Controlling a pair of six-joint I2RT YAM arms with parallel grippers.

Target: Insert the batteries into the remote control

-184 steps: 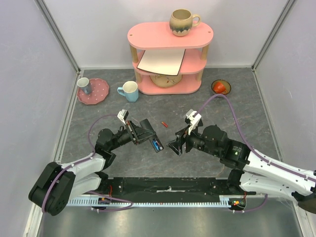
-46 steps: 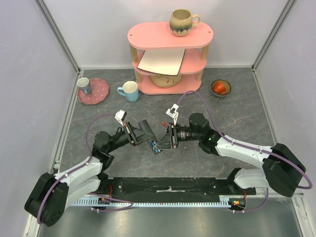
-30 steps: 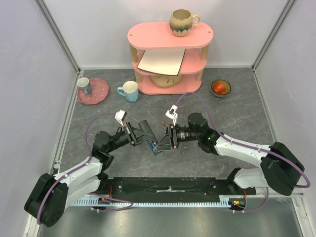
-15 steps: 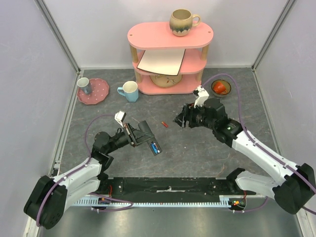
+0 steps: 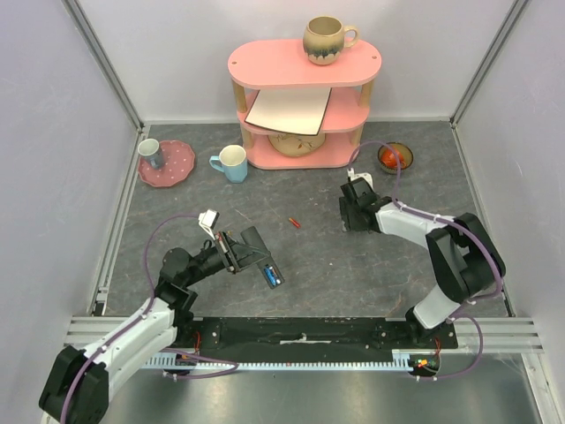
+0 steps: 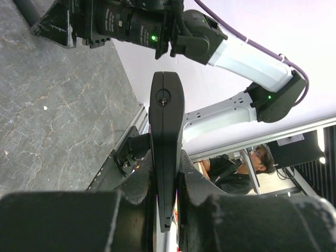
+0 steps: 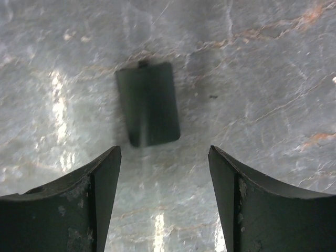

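My left gripper [image 5: 250, 251] is shut on the black remote control [image 5: 265, 265] and holds it above the table, with a blue battery [image 5: 273, 276] showing in its open end. In the left wrist view the remote [image 6: 166, 121] stands edge-on between my fingers [image 6: 137, 176]. A small red battery [image 5: 293, 223] lies loose on the table. My right gripper [image 5: 351, 215] points down at the table, open and empty. In the right wrist view it [image 7: 163, 153] hovers just short of a small black squarish flat piece [image 7: 148, 103] lying on the table.
A pink three-tier shelf [image 5: 305, 64] stands at the back with a brown mug [image 5: 327, 40] on top. A cream-and-blue mug [image 5: 232, 162], a pink plate [image 5: 177, 168] bearing a cup, and a small bowl [image 5: 395, 156] stand on the grey table.
My right gripper has left the remote and swung away to the right, and now points down over the small black flat piece. My left gripper drew back slightly with the remote.
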